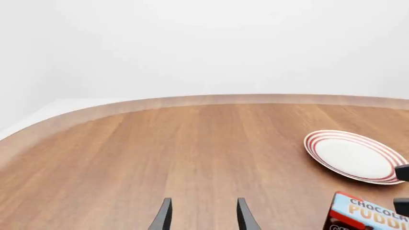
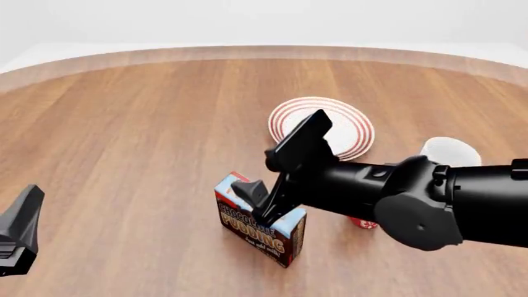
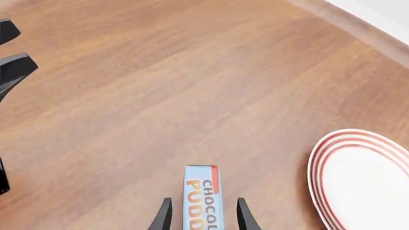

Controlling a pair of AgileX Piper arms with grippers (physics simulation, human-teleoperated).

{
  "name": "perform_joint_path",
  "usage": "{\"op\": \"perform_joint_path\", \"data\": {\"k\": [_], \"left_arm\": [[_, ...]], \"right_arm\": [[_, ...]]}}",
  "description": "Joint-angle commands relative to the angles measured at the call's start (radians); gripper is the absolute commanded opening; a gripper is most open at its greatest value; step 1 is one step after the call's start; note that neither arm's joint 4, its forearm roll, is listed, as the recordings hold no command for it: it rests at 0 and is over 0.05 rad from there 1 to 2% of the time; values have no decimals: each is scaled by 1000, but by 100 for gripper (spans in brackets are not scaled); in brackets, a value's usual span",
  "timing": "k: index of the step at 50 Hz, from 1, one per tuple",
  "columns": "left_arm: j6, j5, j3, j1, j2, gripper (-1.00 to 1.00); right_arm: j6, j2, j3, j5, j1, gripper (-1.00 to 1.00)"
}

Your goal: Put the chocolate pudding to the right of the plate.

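The chocolate pudding (image 2: 254,234) is a small carton with a light blue top, standing upright on the wood table in front of the plate (image 2: 350,127). That white plate has red rings on its rim. My right gripper (image 2: 257,199) is open, reaching in from the right. In the right wrist view its fingers straddle the chocolate pudding (image 3: 203,196) with a gap on each side. My left gripper (image 2: 18,238) is open and holds nothing, far to the left near the front edge. The left wrist view shows the plate (image 1: 355,155) and the chocolate pudding (image 1: 367,215).
A white mug (image 2: 449,150) stands right of the plate, behind my right arm. A bit of a red mug (image 2: 364,223) shows under that arm. The table's curved far edge (image 2: 264,51) runs across the back. The plate (image 3: 364,187) lies behind the carton.
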Motion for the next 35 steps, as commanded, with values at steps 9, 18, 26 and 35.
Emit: {"op": "perform_joint_path", "data": {"k": [9, 18, 26, 35], "left_arm": [[0, 0, 0, 0, 0, 100], [0, 0, 0, 0, 0, 100], [0, 0, 0, 0, 0, 100], [0, 0, 0, 0, 0, 100]], "right_arm": [[19, 44, 16, -37, 5, 100], [18, 74, 18, -39, -8, 100], [32, 95, 13, -42, 1, 100], [35, 110, 3, -38, -2, 100]]}}
